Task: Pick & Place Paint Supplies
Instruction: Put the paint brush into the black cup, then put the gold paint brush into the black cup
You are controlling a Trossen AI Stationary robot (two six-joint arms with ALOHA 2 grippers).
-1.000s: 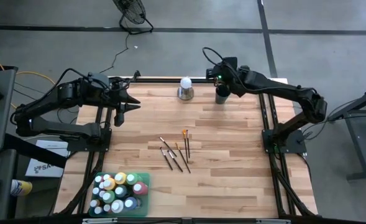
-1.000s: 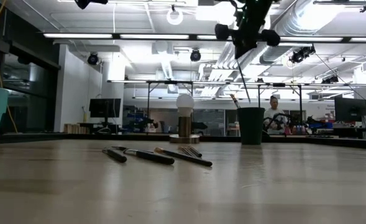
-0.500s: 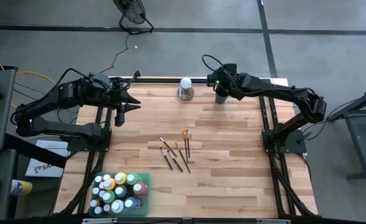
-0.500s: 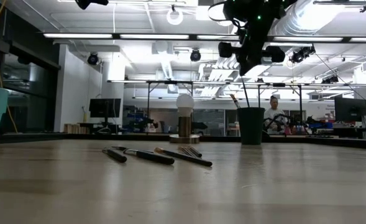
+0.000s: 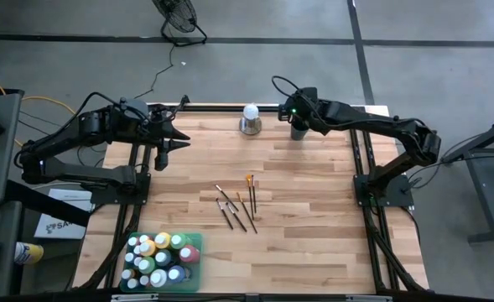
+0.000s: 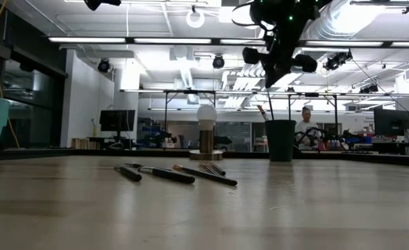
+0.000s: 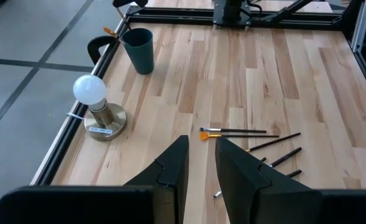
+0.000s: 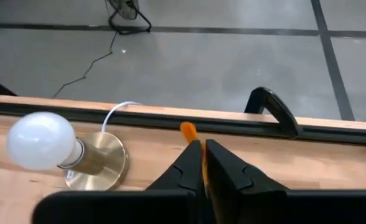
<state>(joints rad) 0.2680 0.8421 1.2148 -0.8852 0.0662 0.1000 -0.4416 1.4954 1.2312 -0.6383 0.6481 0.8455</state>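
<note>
My right gripper (image 6: 276,66) hovers above the dark green cup (image 5: 299,130) (image 6: 280,139) at the table's far edge, shut on a thin brush (image 6: 272,97). Another brush (image 6: 261,111) leans out of the cup. Several brushes (image 5: 238,203) (image 7: 251,134) lie flat mid-table. Paint bottles (image 5: 161,258) stand in a green tray at the near left. My left gripper (image 5: 167,144) (image 7: 200,163) waits open above the table's far left. My right gripper pinches the thin brush between its two fingers (image 8: 223,163), coming from above. An orange end (image 8: 188,130) sticks out past the fingertips. The shaft hangs upright below the gripper, and its lower end reaches into the cup's mouth (image 6: 279,121).
A white bulb on a metal base (image 5: 250,117) (image 8: 43,140) stands just left of the cup. The table's far rail (image 8: 139,115) runs close behind. Bare wood lies between the loose brushes and the cup.
My right gripper has come down toward the cup, taking the brush lower with it, then held nearly still.
</note>
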